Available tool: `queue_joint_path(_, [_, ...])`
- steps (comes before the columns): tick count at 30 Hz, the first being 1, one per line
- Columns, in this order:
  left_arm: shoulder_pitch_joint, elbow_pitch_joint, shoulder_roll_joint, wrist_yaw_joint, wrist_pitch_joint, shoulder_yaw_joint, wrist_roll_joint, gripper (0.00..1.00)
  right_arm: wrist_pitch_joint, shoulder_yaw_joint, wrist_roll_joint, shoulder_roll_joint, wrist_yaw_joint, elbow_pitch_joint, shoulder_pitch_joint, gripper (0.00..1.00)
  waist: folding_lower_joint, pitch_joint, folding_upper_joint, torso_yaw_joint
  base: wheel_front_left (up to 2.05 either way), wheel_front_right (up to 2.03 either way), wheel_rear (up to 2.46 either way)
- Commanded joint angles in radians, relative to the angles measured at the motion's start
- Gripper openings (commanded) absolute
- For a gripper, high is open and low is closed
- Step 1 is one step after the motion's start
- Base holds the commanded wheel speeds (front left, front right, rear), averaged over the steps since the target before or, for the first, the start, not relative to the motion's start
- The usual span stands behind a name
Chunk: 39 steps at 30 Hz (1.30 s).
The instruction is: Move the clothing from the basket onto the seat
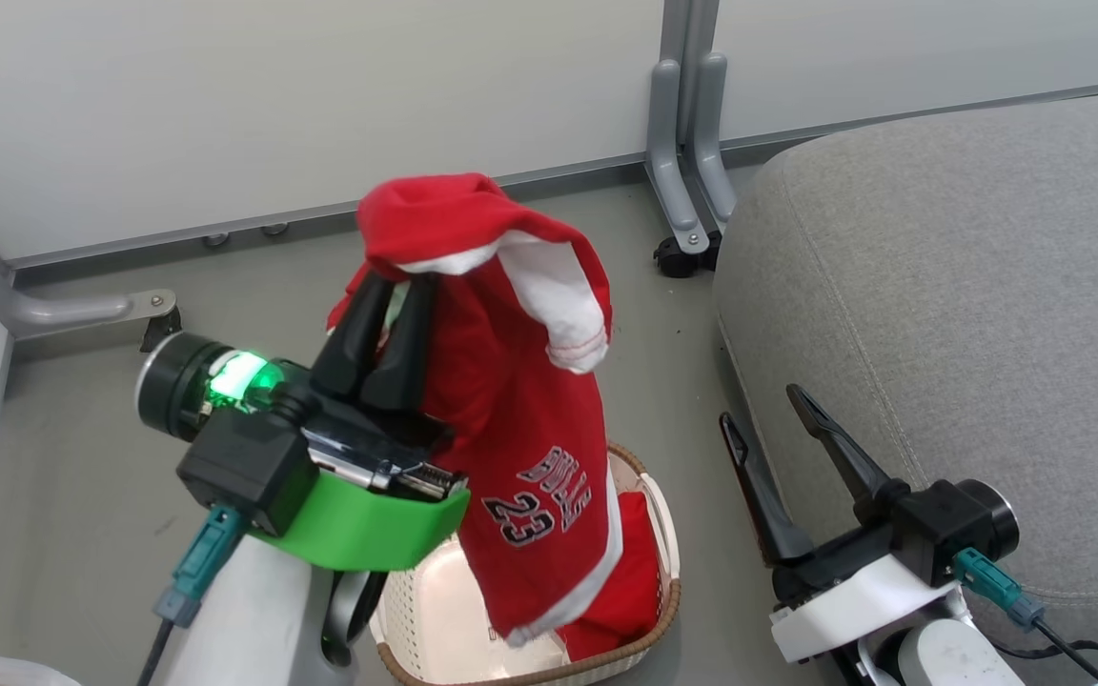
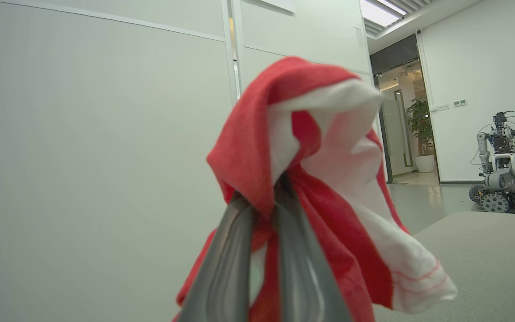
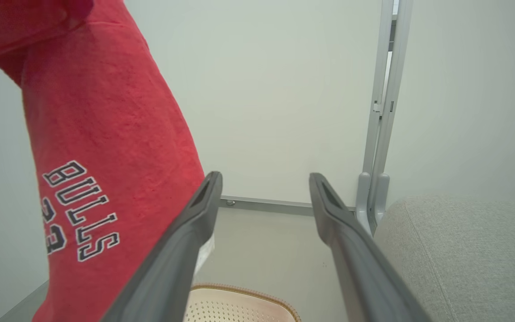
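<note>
Partition wall [image 1: 273, 95] backs clothing [image 1: 520, 410] hanging over the basket [image 1: 416, 600] beside the seat [image 1: 968, 286].

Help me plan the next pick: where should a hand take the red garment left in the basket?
Probably its bunched upper fold, coming from above: the garment lies heaped against the basket's right wall, half behind the held jersey, so the walls block sideways approach.

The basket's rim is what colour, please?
The basket rim is brown, woven-look; best in the head view.

Two red garments [image 1: 525, 419], one basket [image 1: 435, 610], one grey seat [image 1: 949, 286]
</note>
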Motion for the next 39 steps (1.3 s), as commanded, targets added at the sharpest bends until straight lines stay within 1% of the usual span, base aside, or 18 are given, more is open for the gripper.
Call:
queue_joint_path(1, [0.02,0.001,-0.001,-0.005,0.001,-0.009,-0.002,0.0,-0.003,0.003,0.008,-0.007,0.0,-0.005,-0.011,1.0,0.0001,-0.001,-0.0001,0.0,0.0,0.0,0.0])
queue_joint_path(6, [0.017,0.002,0.014,-0.006,0.001,-0.04,-0.027,0.0,-0.003,0.012,0.015,-0.011,0.0,-0.005,-0.009,1.0,0.0001,-0.003,-0.0001,-0.003,0.0,0.0,0.0])
queue_joint_path(10, [0.015,-0.002,0.026,-0.006,0.001,-0.046,-0.037,0.0,-0.003,0.017,0.017,-0.012,0.0,-0.004,-0.01,1.0,0.0001,-0.005,-0.0001,-0.006,0.0,0.0,0.0])
queue_joint_path(19, [0.011,-0.009,0.033,-0.007,0.001,-0.049,-0.039,0.0,-0.003,0.017,0.016,-0.008,0.0,-0.003,-0.011,1.0,0.0001,-0.005,-0.0001,-0.011,0.0,0.0,0.0])
queue_joint_path(23, [0.006,-0.012,0.036,-0.007,0.001,-0.062,-0.041,0.0,-0.003,0.042,0.025,-0.02,0.0,-0.009,-0.016,1.0,0.0001,-0.004,-0.0001,-0.011,0.0,0.0,0.0])
queue_joint_path(28, [-0.007,-0.018,0.05,-0.007,0.001,-0.099,-0.05,0.0,-0.003,0.126,0.051,-0.064,0.0,-0.028,-0.046,1.0,0.0001,0.001,-0.0001,-0.011,0.0,0.0,0.0])
queue_joint_path(34, [-0.024,-0.028,0.061,-0.007,0.001,-0.153,-0.056,0.0,-0.003,0.257,0.094,-0.146,0.0,-0.038,-0.115,1.0,0.0001,0.007,-0.0001,-0.008,0.0,0.0,0.0])
queue_joint_path(39, [-0.038,-0.031,0.069,-0.007,0.001,-0.199,-0.057,0.0,-0.003,0.331,0.111,-0.203,0.0,-0.025,-0.174,1.0,0.0001,0.008,-0.0001,0.0,0.0,0.0,0.0])
